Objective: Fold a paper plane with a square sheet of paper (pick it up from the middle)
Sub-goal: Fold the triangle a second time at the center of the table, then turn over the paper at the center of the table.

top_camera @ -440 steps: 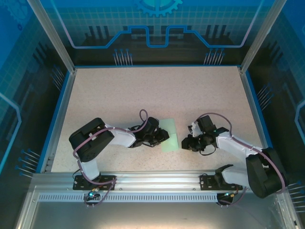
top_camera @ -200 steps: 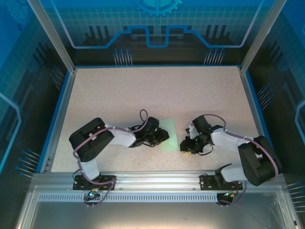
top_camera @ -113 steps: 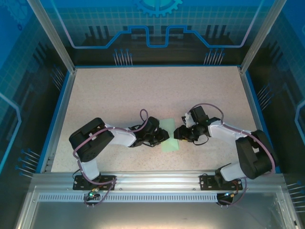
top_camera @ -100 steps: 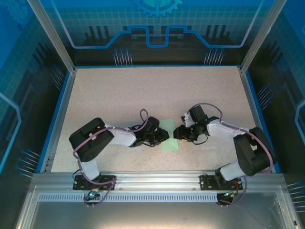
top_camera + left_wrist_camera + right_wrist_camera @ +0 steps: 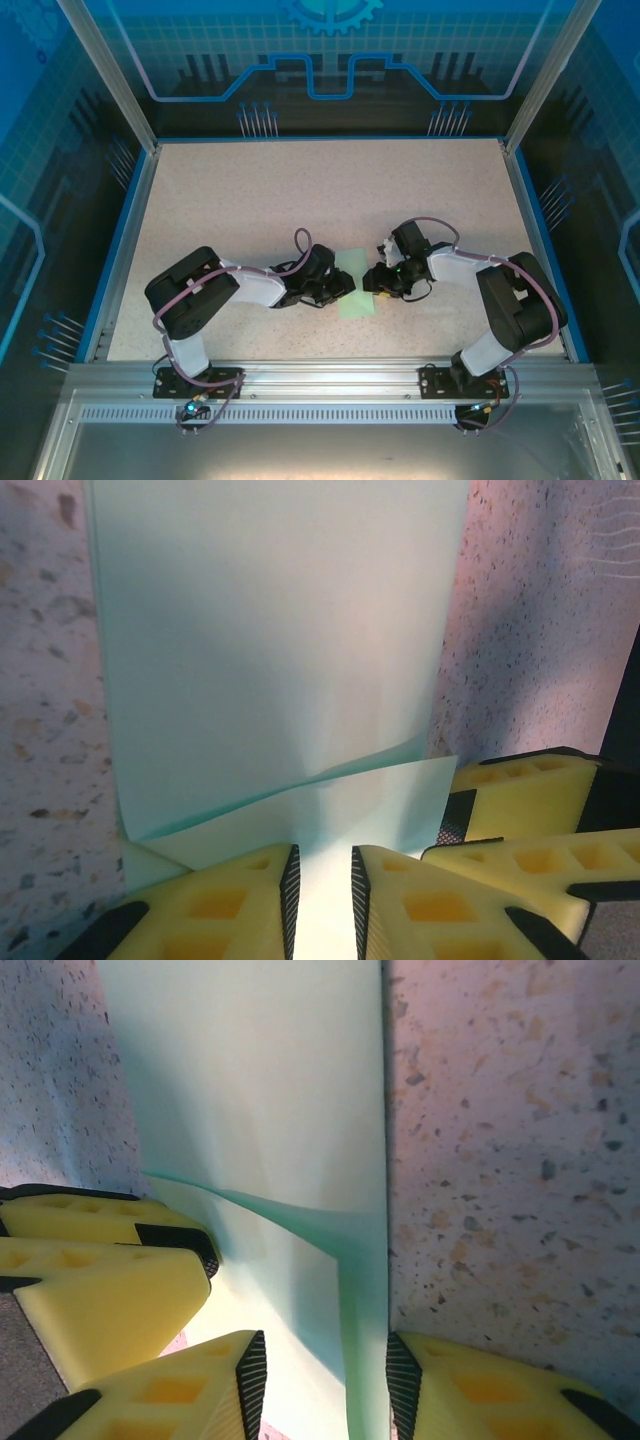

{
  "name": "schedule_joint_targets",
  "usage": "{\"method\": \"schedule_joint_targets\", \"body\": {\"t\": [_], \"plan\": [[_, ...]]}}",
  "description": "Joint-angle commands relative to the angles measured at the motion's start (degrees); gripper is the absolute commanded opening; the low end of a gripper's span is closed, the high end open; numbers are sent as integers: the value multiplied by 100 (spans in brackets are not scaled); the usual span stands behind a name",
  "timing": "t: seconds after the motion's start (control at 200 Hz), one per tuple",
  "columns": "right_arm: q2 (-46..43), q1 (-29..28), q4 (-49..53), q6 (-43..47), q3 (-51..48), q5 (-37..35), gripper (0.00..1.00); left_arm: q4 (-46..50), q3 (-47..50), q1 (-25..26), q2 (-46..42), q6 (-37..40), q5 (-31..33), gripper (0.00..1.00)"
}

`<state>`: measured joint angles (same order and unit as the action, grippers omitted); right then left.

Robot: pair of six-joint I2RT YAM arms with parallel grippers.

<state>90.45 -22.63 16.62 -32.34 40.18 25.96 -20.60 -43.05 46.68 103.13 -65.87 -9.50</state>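
Square sheet of paper [image 5: 270, 630]: we log left gripper [image 5: 320, 865] jaws parted at its raised flap; right gripper [image 5: 325, 1355] newly arrived, jaws spread astride the edge; fold pending.

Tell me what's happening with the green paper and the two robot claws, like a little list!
square sheet of paper: pale green, on the speckled table, one end lifted into a flap
left gripper: jaws apart at the lifted end
right gripper: jaws apart, the paper's edge between them
stage: folding barely begun
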Motion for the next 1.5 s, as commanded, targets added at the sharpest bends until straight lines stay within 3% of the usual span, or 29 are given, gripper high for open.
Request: {"method": "schedule_joint_targets", "body": {"t": [0.0, 0.22, 0.66, 1.175, 1.495], "plan": [[123, -110, -389, -40, -58, 353, 37, 432, -21, -1, -35, 156, 80, 26], [-19, -111, -521, -120, -141, 460, 35, 449, 6, -5, -60, 151, 106, 26], [-221, 23, -169, -105, -311, 249, 40, 523, 99, -18, -211, 159, 141, 26], [-784, -141, -166, -831, -804, -75, 39, 780, 121, -108, -335, 268, 141, 26], [-697, -211, -383, -956, -818, 307, 38, 768, 84, -115, -252, 282, 99, 26]]}}
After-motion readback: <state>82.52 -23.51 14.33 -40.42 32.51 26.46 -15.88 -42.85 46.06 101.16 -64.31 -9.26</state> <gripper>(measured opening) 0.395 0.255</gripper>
